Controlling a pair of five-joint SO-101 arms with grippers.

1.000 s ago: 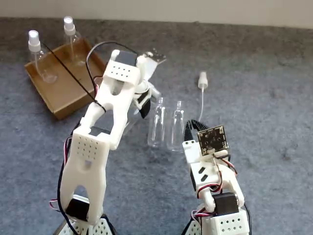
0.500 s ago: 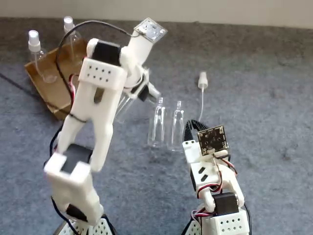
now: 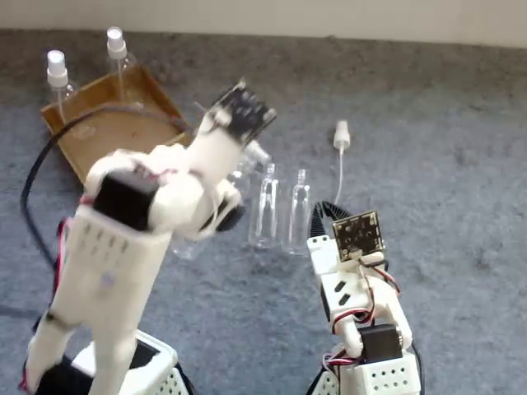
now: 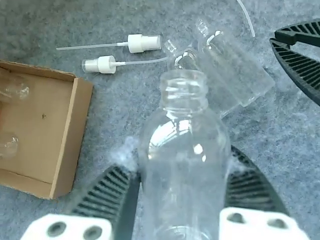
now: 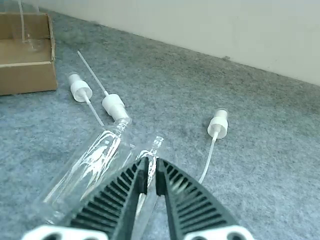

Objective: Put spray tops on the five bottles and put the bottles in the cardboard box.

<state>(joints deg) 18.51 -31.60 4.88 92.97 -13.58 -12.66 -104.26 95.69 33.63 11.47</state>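
Between the left jaws, a bottle [image 4: 182, 165] sits, base cropped.

Clear glossy plastic bottle [image 4: 185, 165] flashing highlights, smooth-walled. White smooth plastic spray tops [image 4: 143, 43]. Matt brown cardboard box [image 4: 67, 135], raw paper edges showing. Grey table [image 4: 295, 165] cover looks fuzzy, rough, felt-like cloth.

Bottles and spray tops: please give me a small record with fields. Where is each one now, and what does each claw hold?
in cardboard box: two capped bottles
left claw: shut on one uncapped bottle, beside the box
lying bottles: two, uncapped, side by side on the carpet
loose spray tops: three; a pair between the box and the lying bottles, a single one farther from the box
right claw: shut, above the lying bottles
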